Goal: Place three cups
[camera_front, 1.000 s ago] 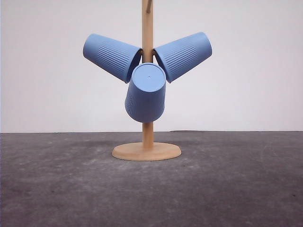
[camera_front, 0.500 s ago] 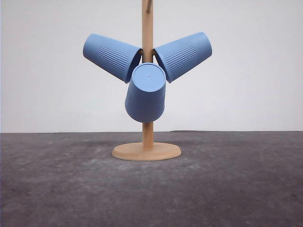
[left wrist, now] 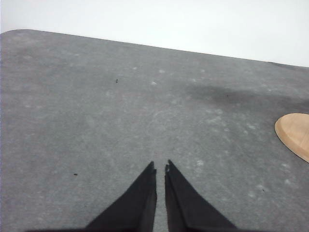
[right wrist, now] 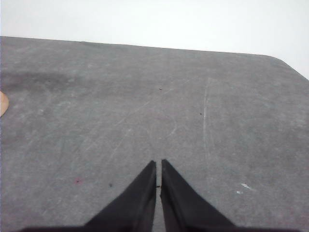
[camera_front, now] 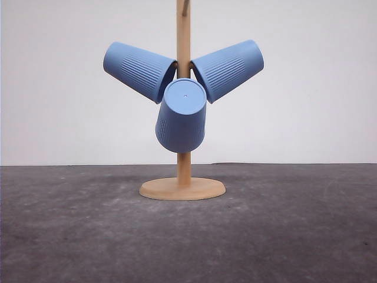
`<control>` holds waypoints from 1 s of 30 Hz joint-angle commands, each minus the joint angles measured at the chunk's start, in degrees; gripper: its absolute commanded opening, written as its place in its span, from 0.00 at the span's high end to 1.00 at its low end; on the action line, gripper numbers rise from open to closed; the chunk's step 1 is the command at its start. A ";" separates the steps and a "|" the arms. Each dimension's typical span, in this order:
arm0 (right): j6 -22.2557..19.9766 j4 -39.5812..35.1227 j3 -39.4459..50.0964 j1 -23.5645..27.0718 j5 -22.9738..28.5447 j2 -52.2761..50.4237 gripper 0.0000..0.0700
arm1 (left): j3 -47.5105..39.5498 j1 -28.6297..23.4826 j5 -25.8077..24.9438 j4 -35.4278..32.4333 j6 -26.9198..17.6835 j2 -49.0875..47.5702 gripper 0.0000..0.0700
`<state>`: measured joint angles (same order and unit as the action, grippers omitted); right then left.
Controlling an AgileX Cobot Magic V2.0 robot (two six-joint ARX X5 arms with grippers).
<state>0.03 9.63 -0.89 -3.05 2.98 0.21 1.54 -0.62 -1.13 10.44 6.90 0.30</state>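
Plain white wall fills the background, and below it a dark grey, lightly scuffed table (camera_front: 294, 236) stretches toward the camera. At the middle of the table stands a wooden cup tree (camera_front: 184, 35) — a slim upright pole rising from a round, flat wooden base (camera_front: 182, 189). Three matte blue ribbed cups hang on it, all tipped with their mouths toward the pole. The left cup (camera_front: 138, 71) angles up and out to the left, its flat bottom pointing away from the pole. The right cup (camera_front: 228, 69) mirrors it on the other side, angling up and out to the right. The front cup (camera_front: 182, 118) hangs lower, in front of the pole, with its smooth round bottom facing the camera and tilted upward; its upper edge overlaps the mouths of the other two.

Seen from the left wrist, the left gripper (left wrist: 160, 169) hovers over bare table, its two black fingers drawn together with only a thin slit between the tips, holding nothing; an edge of the wooden base shows off to one side. Seen from the right wrist, the right gripper (right wrist: 158, 164) looks the same — black fingers nearly touching, nothing between them, grey table beneath
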 commanded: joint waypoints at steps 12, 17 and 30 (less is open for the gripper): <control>0.60 -0.71 0.22 -0.09 0.07 0.00 0.98 | -0.81 -0.07 0.04 0.31 -0.02 -0.11 0.98; 0.61 -0.71 0.22 -0.09 0.07 0.00 0.98 | -0.81 -0.07 0.04 0.31 -0.02 -0.11 0.98; 0.60 -0.70 0.22 -0.09 0.07 0.00 0.98 | -0.81 -0.07 0.04 0.31 -0.02 -0.11 0.98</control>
<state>0.03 9.61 -0.89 -3.05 2.98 0.21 1.54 -0.62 -1.13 10.44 6.91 0.30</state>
